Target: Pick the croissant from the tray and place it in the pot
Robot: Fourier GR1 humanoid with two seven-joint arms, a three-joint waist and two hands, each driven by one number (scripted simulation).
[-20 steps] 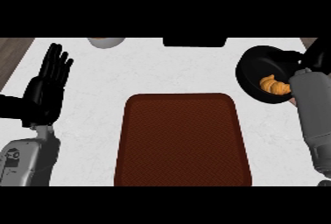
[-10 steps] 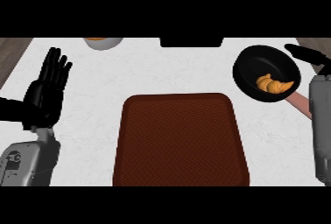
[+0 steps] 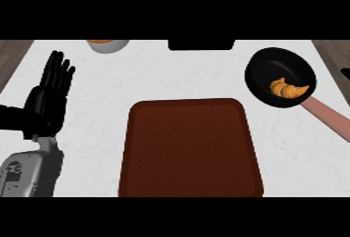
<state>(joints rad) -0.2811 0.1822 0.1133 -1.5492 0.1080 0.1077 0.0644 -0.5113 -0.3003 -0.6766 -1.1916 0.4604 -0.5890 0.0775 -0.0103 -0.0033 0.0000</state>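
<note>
Croissant, golden-brown and crescent-shaped, lies inside the round black pot near the white counter's far right corner. Black left hand rests open at the left edge, fingers straight, holding nothing. Right hand: only a sliver shows, so I cannot tell its state.

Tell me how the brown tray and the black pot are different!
The tray is brown and rectangular with rounded corners, while the pot is black and round. The tray holds nothing, while the pot holds the croissant. The pot has a pinkish handle sticking out, and the tray has none. The tray also takes up more of the view than the pot. Both sit on the white counter.
</note>
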